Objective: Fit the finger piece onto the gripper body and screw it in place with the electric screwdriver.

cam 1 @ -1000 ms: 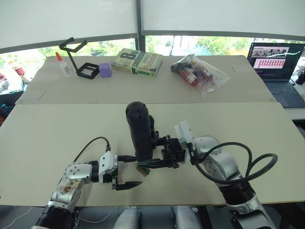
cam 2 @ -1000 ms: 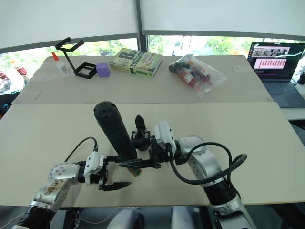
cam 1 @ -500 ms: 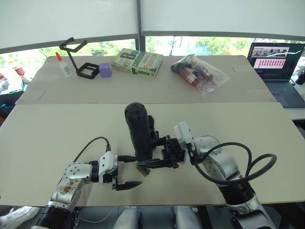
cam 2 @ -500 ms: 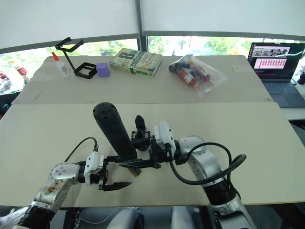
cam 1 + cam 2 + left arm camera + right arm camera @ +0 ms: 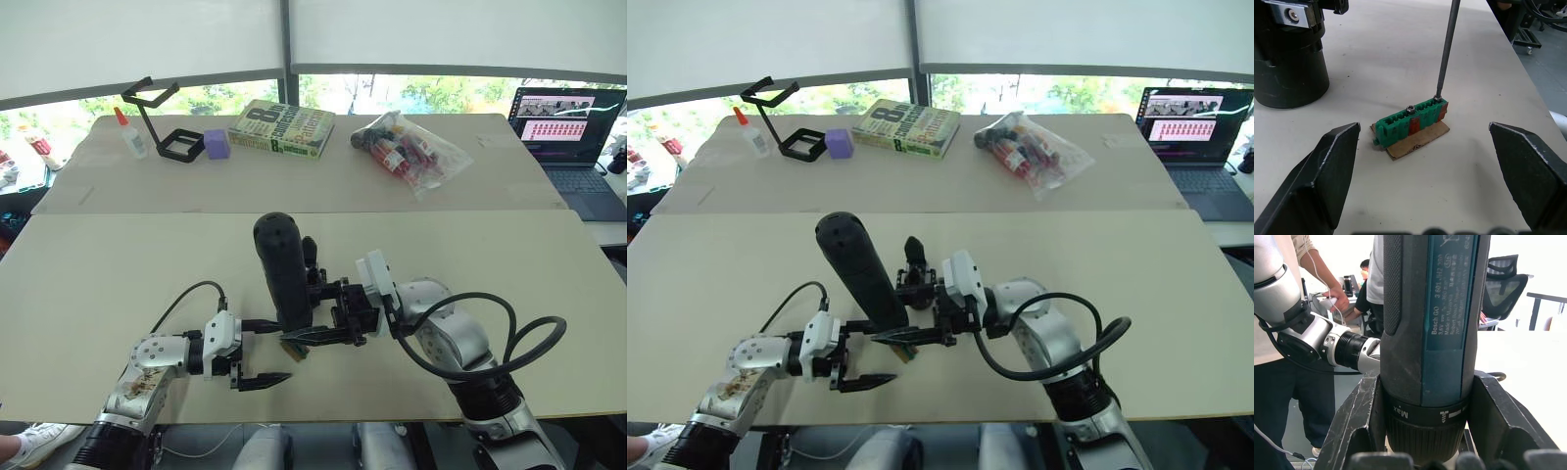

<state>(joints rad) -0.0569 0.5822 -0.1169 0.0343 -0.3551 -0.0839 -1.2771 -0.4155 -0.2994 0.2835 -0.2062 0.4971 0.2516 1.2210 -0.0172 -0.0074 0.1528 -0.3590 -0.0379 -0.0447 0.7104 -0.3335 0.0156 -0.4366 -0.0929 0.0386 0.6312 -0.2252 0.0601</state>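
Observation:
My right gripper (image 5: 328, 315) is shut on the electric screwdriver (image 5: 284, 269), a thick black cylinder standing nearly upright and leaning a little left. Its thin metal bit (image 5: 1447, 46) rests on a screw at the end of a small green-and-brown block (image 5: 1410, 125) on the near table. The gripper body (image 5: 913, 266), a chunky black block with a pointed finger, stands just behind the screwdriver; its round base (image 5: 1288, 63) shows in the left wrist view. My left gripper (image 5: 269, 351) is open, a finger on each side of the block, touching nothing. The finger piece is hidden.
On the far table are a black wire stand (image 5: 157, 117), a glue bottle (image 5: 129, 135), a purple cube (image 5: 217, 144), a book (image 5: 282, 127) and a clear bag of small items (image 5: 407, 147). A laptop (image 5: 573, 132) sits far right. People (image 5: 1327, 289) stand off to my left.
The screwdriver's upper end has leaned slightly further left in my right gripper. My left gripper and the green block have stayed where they were.

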